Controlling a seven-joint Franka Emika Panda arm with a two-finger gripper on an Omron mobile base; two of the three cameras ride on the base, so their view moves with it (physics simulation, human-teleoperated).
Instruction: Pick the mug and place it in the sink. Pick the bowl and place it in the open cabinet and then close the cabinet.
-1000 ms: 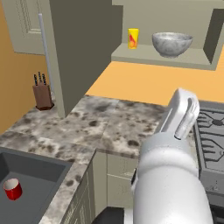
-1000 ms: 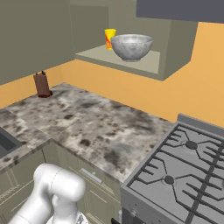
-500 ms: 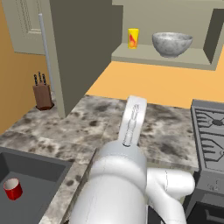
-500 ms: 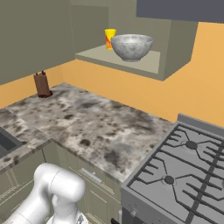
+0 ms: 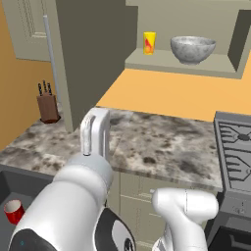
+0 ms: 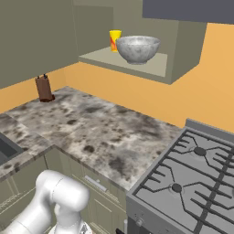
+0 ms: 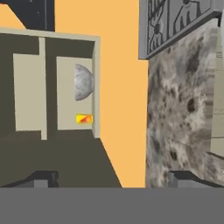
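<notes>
The red mug (image 5: 13, 212) stands upright in the dark sink (image 5: 24, 182) at the lower left. The grey-white marbled bowl (image 5: 192, 49) rests on the shelf of the open cabinet (image 5: 93, 59), right of a yellow cup (image 5: 149, 42); the right base view shows this bowl (image 6: 137, 48) too. My gripper (image 7: 113, 181) is open with nothing between its tips. It hangs over the counter, far from the bowl (image 7: 83, 82) and the cabinet. My white arm fills the front of the left base view.
The cabinet's door swings out to the left, its silver bar handle (image 5: 50, 54) above a knife block (image 5: 48, 105). The marbled counter (image 6: 91, 132) runs to a gas stove (image 6: 192, 183) on the right. A sink corner (image 6: 4, 148) shows at the left.
My arm has swung from the right side of the left base view to the left, towards the sink. The gripper stayed open. Mug and bowl have not moved.
</notes>
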